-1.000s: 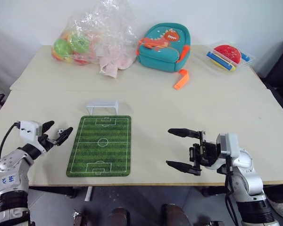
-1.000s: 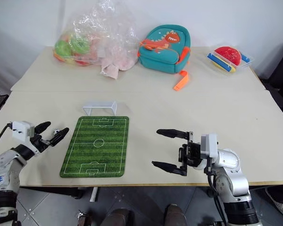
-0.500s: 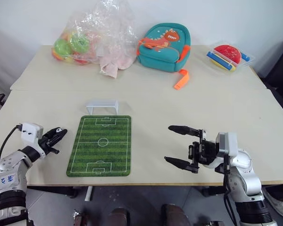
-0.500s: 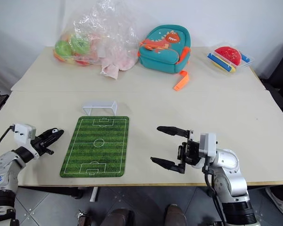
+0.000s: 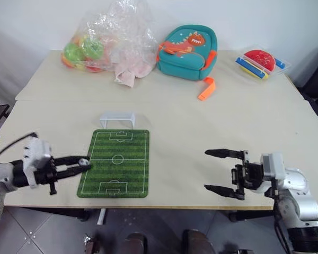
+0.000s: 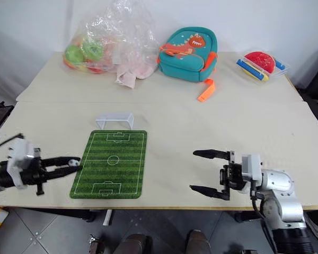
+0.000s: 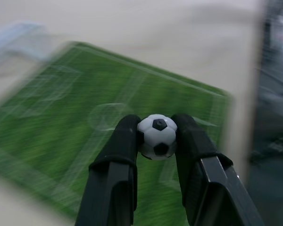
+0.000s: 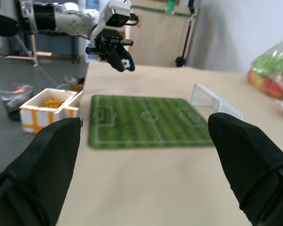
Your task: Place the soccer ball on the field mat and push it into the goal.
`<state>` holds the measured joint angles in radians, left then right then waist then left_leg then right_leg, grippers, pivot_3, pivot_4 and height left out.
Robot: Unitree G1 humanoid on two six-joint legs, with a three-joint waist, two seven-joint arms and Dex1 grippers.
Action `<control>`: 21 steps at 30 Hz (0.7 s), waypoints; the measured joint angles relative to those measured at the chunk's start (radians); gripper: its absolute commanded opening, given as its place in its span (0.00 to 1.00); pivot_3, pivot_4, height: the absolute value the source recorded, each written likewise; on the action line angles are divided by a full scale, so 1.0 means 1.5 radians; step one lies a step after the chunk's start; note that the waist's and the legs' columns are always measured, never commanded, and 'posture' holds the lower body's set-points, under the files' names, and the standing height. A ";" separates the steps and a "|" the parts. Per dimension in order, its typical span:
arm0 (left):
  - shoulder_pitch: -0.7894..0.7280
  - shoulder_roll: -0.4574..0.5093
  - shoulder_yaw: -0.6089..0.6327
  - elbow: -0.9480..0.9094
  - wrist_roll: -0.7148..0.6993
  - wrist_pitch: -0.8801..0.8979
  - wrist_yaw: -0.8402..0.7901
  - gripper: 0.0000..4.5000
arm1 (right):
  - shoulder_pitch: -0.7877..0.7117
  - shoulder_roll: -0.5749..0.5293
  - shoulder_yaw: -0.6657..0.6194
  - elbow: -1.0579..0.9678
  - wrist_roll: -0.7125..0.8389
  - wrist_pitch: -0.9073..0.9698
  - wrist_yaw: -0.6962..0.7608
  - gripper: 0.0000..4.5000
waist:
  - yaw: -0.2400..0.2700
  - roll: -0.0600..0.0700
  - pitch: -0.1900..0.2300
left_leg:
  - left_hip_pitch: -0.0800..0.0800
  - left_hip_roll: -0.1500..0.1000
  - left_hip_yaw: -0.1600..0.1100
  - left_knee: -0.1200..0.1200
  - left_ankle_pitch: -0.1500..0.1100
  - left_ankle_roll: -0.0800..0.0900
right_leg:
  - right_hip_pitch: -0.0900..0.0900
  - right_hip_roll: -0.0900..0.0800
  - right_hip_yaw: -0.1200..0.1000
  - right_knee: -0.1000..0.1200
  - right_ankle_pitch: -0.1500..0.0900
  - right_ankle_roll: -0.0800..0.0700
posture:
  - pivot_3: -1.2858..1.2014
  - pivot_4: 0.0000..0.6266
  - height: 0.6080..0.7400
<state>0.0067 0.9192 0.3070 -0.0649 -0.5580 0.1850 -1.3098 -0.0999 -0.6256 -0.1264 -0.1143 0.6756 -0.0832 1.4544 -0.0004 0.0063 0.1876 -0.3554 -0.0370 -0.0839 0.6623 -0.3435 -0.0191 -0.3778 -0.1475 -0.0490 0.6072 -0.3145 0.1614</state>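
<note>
One soccer ball (image 7: 156, 136) sits pinched in the left tool (image 5: 82, 163) above one field mat (image 5: 115, 162); the right tool (image 5: 217, 171) gapes.

The head's two eye views look forward and down from beyond the counter's (image 5: 175, 114) near edge, taking in its whole top. The left wrist view looks closely along its gripper (image 7: 156, 137) onto the field mat (image 7: 61, 132). The right wrist view faces level across the counter, sharing that mat and the goal (image 8: 212, 101).

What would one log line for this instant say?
left claw: shut on soccer ball | ball: above field mat edge | right claw: open
</note>
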 measured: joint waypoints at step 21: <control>-0.077 -0.075 -0.188 0.105 0.152 -0.195 -0.036 0.19 | 0.032 0.000 0.060 -0.008 -0.039 -0.038 0.036 1.00 | 0.000 0.000 0.000 | 0.000 0.000 0.006 0.001 0.000 0.000 | 0.000 0.001 0.000 0.001 0.000 0.000 | 0.52 0.24 1.00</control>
<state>-0.1084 0.8073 0.0254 0.0920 -0.3297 -0.1076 -1.3639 -0.0526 -0.6257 -0.0364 -0.1256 0.6176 -0.1402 1.5081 -0.0003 0.0069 0.1876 -0.3549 -0.0372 -0.0744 0.6639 -0.3437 -0.0187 -0.3773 -0.1466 -0.0491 0.6084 -0.3142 0.1620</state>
